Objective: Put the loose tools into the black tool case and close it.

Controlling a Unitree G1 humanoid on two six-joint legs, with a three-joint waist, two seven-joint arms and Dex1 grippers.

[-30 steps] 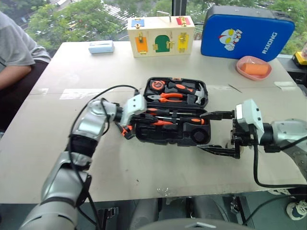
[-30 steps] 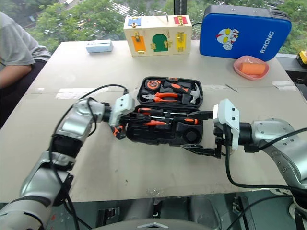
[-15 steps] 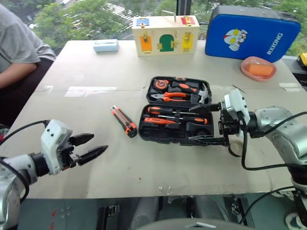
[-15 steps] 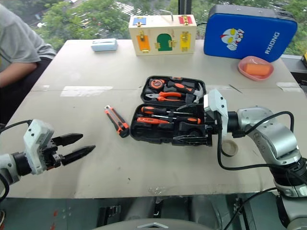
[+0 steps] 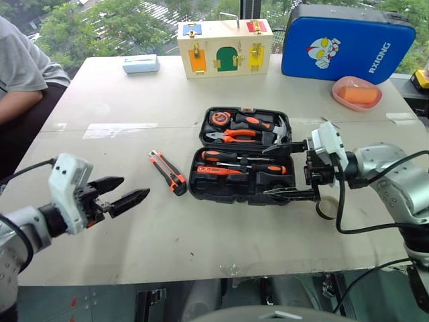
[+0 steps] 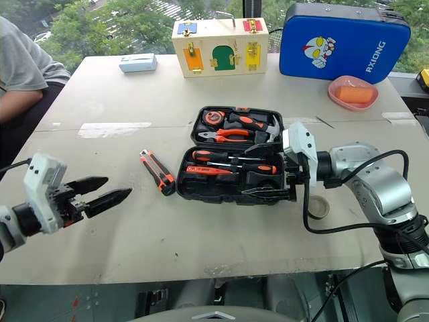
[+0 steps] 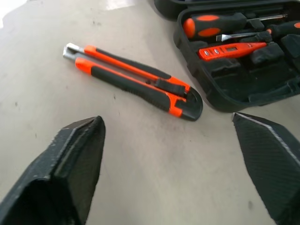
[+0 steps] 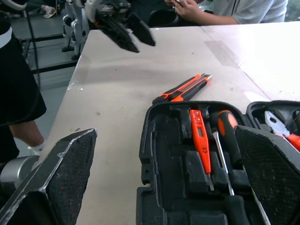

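Head view: on a pale counter [image 5: 201, 235] the black tool case [image 5: 242, 176] lies open, two screwdrivers [image 5: 241, 162] and the tester screwdriver [image 5: 216, 170] in its near half, the utility knife [image 5: 168, 172] just beside it. Left wrist view: the left tool [image 5: 126, 194], fingers [image 7: 70, 164] spread and empty, faces the knife. Right wrist view: the right tool [image 5: 289, 171], fingers [image 8: 61, 173] spread wide, straddles the case's end.

black-and-orange utility knife [image 5: 168, 172]

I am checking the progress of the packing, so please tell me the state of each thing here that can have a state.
black tool case: open, lid flat on the table.
utility knife: loose on the table, beside the case.
two long screwdrivers: lying in the case.
tester screwdriver: lying in the case.
tape roll: on the table, outside the case.
left gripper: open, empty.
right gripper: open, at the case's end.
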